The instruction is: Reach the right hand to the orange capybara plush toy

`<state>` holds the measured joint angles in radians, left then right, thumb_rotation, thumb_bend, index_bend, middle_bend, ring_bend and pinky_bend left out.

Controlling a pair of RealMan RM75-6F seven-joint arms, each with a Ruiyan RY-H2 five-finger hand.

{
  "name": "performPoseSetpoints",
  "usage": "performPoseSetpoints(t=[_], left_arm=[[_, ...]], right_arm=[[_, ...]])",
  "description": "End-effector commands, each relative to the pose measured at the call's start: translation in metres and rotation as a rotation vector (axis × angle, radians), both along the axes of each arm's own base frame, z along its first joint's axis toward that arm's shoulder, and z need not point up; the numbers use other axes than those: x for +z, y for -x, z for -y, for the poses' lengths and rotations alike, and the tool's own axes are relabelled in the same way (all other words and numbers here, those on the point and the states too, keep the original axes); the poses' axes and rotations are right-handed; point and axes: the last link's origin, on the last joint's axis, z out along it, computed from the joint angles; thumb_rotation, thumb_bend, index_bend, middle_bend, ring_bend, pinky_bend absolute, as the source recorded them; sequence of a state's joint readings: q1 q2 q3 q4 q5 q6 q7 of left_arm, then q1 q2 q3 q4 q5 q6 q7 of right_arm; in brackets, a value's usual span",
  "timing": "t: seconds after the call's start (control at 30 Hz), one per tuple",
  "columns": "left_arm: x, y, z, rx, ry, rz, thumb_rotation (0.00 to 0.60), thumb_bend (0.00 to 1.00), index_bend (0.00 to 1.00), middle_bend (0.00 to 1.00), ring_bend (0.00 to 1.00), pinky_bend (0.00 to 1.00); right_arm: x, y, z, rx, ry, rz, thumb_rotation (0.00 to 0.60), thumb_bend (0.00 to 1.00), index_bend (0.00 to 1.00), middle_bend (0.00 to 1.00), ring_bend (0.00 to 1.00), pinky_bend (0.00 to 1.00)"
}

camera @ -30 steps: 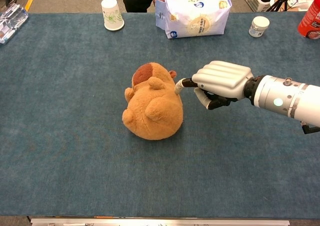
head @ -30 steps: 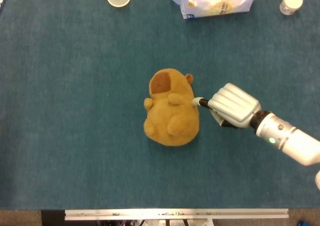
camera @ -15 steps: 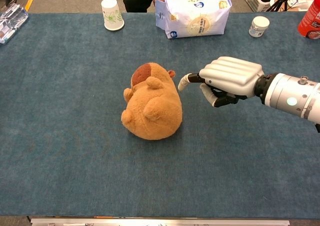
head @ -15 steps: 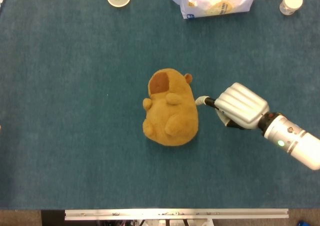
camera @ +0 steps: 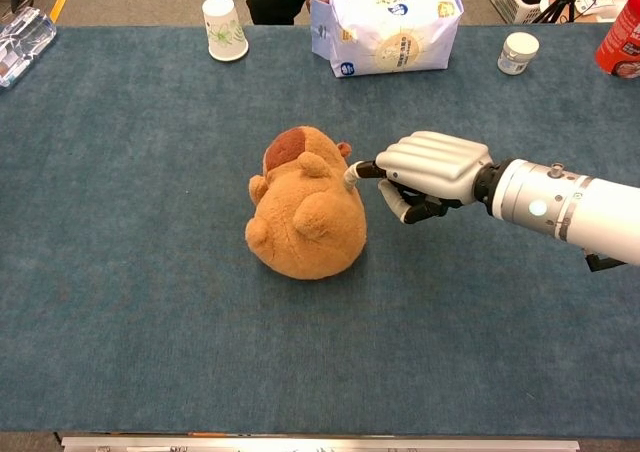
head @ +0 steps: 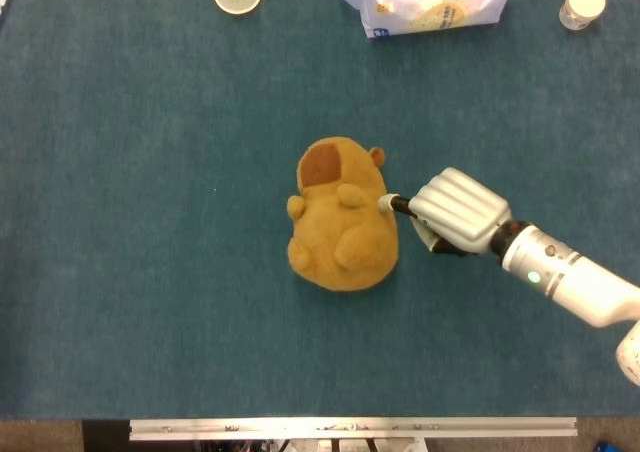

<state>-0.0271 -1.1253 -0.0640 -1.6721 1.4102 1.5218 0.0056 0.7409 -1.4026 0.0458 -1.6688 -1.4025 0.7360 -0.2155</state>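
The orange capybara plush [head: 342, 217] [camera: 305, 212] lies in the middle of the blue table, its brown-patched head pointing to the far side. My right hand [head: 455, 212] [camera: 428, 172] comes in from the right, back upward, with one finger stretched toward the toy. One fingertip [head: 386, 203] [camera: 353, 176] touches the plush's right flank. The thumb curls underneath and the hand holds nothing. My left hand shows in neither view.
A white and blue bag [camera: 385, 27] stands at the far edge behind the plush. Left of it is a paper cup [camera: 224, 29] and to the right a small white jar [camera: 517, 53]. A red bottle [camera: 622, 32] and a clear box [camera: 20, 34] sit at the far corners.
Half a second ago the right hand had drawn back to the right, clear of the plush; it has now moved left again and its fingertip touches the toy's side.
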Motion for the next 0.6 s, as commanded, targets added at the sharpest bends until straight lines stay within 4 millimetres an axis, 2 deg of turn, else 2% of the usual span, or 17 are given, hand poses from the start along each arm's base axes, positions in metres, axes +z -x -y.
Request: performPoseSetpoints(t=[0.03, 0.3, 0.43, 0.6], left_arm=[[0.0, 0.0, 0.0, -0.001, -0.001, 0.001, 0.6, 0.1, 0.6, 0.6, 0.47, 0.62], [-0.006, -0.007, -0.004, -0.024, 0.004, 0.014, 0.6, 0.1, 0.6, 0.6, 0.47, 0.62], [-0.01, -0.01, -0.01, -0.037, 0.019, 0.016, 0.6, 0.1, 0.6, 0.6, 0.47, 0.62], [-0.015, -0.016, -0.02, -0.059, 0.032, 0.047, 0.6, 0.1, 0.6, 0.6, 0.47, 0.62]], right_arm=[[0.013, -0.003, -0.004, 0.014, 0.025, 0.025, 0.6, 1.0, 0.26, 1.0, 0.97, 1.0], [0.077, 0.006, -0.022, 0.044, 0.217, 0.064, 0.6, 1.0, 0.26, 1.0, 0.97, 1.0], [0.11, 0.028, -0.03, 0.026, 0.376, 0.046, 0.6, 1.0, 0.26, 0.97, 0.94, 1.0], [0.142, 0.068, -0.047, -0.047, 0.514, -0.05, 0.6, 0.99, 0.26, 0.86, 0.84, 0.99]])
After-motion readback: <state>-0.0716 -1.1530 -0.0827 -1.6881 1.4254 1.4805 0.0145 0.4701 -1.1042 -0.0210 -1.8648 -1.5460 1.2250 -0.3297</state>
